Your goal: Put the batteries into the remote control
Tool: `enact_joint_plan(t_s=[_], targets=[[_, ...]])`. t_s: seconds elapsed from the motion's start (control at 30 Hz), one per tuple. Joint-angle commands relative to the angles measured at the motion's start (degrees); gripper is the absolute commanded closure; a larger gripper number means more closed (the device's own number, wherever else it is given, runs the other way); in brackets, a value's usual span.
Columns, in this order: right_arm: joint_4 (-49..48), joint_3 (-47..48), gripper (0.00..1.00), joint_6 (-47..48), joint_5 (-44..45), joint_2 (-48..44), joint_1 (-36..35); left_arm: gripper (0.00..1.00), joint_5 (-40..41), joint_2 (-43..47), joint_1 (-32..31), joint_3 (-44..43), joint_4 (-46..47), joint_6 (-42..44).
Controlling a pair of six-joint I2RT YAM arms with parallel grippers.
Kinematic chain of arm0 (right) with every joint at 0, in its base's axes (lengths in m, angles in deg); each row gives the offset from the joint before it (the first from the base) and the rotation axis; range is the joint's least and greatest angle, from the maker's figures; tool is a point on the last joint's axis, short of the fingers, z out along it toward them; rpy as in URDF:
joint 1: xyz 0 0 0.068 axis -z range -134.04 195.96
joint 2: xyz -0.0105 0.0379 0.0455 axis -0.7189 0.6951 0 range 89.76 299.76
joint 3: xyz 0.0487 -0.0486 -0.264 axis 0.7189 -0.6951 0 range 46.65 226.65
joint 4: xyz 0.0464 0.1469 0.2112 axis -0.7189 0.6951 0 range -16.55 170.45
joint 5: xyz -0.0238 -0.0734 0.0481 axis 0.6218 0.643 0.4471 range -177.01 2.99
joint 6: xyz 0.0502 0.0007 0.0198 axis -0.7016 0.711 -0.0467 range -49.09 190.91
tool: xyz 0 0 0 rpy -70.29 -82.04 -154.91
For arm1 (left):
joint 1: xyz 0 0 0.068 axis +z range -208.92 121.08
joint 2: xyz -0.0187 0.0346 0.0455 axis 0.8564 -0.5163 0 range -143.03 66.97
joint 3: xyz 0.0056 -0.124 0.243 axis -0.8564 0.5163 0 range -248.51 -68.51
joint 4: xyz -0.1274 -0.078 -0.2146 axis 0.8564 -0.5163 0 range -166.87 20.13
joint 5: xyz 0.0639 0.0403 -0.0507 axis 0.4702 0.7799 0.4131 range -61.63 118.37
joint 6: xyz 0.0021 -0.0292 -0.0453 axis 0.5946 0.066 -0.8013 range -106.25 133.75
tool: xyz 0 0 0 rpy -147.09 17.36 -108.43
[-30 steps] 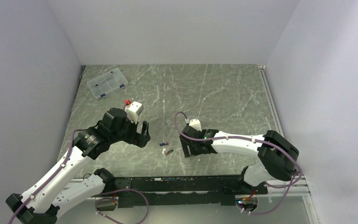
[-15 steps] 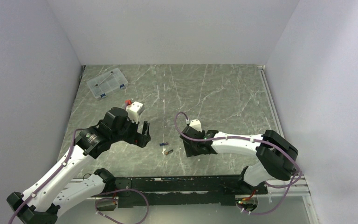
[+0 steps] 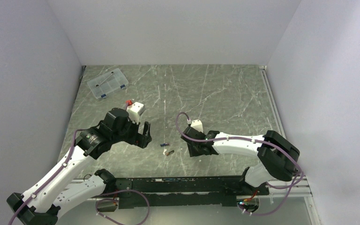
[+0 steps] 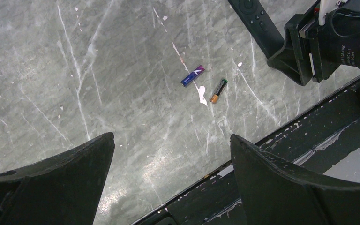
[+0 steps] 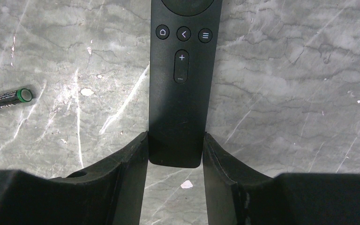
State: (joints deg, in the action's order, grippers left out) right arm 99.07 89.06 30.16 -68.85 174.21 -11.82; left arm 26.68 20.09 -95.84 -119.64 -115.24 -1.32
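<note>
right gripper (image 5: 175,138): clamped on the near end of the remote control (image 5: 177,84), one finger pressed to each long edge
remote control: flat on the table (image 5: 286,93), buttons up, centre of the right wrist view
left gripper (image 4: 171,137): fingers wide apart, holding nothing, above the table
batteries (image 4: 192,75): two, loose on the table near each other, middle of the left wrist view, apart from the remote control

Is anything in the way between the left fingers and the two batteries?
Nothing visible. The blue-banded battery and gold-ended battery lie on bare table ahead of the open left gripper; the remote control sits beyond.
</note>
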Motion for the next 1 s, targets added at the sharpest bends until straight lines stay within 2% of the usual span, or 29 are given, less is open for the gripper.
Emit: enact_joint_plan(t_s=[0.0,0.1,0.43,0.67,0.97], targets=[[1.4,-0.1,0.86,-0.9,1.1,-0.9,0.2,0.01,-1.0,0.6,0.2,-1.8,0.4,1.4],[1.8,0.3,1.00,-0.5,0.1,-1.8,0.2,0.01,-1.0,0.7,0.2,-1.8,0.4,1.3],[3.1,0.5,1.00,2.6,-2.7,-7.0,0.2,0.01,-4.1,-0.9,0.2,-1.9,1.0,2.0],[3.8,1.0,1.00,6.3,-6.8,-11.3,0.3,0.01,-10.8,-2.9,0.2,-2.5,3.0,1.0],[4.5,0.4,1.00,13.2,-11.2,-19.1,0.2,0.01,-14.7,-5.6,0.2,-4.1,3.6,-9.9]])
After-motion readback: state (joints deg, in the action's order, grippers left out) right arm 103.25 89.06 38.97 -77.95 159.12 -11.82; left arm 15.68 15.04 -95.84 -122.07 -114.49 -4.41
